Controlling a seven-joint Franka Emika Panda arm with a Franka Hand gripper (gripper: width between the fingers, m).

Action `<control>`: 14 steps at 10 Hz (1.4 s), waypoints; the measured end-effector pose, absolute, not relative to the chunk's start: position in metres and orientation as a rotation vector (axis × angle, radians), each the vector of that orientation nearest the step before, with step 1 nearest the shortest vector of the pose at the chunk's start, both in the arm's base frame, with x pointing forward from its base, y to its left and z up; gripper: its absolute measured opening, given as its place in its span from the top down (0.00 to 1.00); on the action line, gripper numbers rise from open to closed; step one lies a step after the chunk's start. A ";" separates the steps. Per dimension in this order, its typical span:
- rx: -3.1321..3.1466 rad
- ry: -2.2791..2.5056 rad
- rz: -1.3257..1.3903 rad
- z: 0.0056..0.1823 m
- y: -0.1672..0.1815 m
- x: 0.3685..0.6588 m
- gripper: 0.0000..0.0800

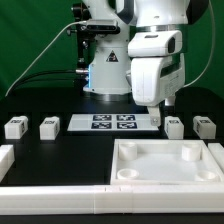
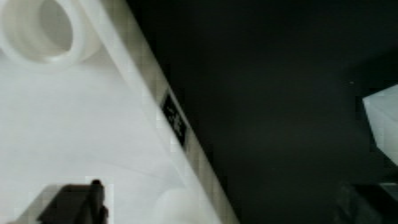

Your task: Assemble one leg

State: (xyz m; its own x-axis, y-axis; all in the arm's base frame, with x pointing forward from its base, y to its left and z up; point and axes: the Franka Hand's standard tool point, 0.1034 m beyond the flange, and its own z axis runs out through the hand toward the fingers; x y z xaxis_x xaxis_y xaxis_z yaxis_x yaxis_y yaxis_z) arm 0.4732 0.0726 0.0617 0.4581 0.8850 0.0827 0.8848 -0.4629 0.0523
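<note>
Over in the exterior view, the arm (image 1: 150,40) hangs down above the middle of the black table (image 1: 60,145), with the gripper (image 1: 156,115) low over the exterior view's right end of the marker board (image 1: 110,123). From this angle I can't really tell how far apart its fingers are. Four small white blocks sit in a row across the table. The leg (image 1: 175,126) nearest the gripper is just beside the board's right end and not touched by it. Another leg (image 1: 205,126) sits further out on that side. A third leg (image 1: 48,126) and a fourth leg (image 1: 15,127) are off to the exterior view's left of the board. Closer to the camera is the big white square tray (image 1: 165,170) with round dips in its corners, and a white rail (image 1: 60,195) runs along the front.

Now the wrist view: two dark fingers (image 2: 71,205) poke into the frame, spread wide with only tray and table showing between them, so the gripper (image 2: 219,205) is holding nothing. The tray (image 2: 89,130) fills a lot of the picture, with one round dip (image 2: 45,30) and a small tag (image 2: 173,115) on its edge. Bare table (image 2: 267,100) lies next to it. A white corner (image 2: 382,115) shows at the side, but I can't tell what it is.
</note>
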 end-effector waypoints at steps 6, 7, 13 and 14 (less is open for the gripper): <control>3.098 0.783 0.129 0.055 0.070 0.464 0.19; 3.147 0.606 0.119 0.055 0.072 0.461 0.19; 3.230 0.169 0.053 0.048 0.130 0.439 0.19; 3.234 0.156 0.048 0.046 0.141 0.438 0.19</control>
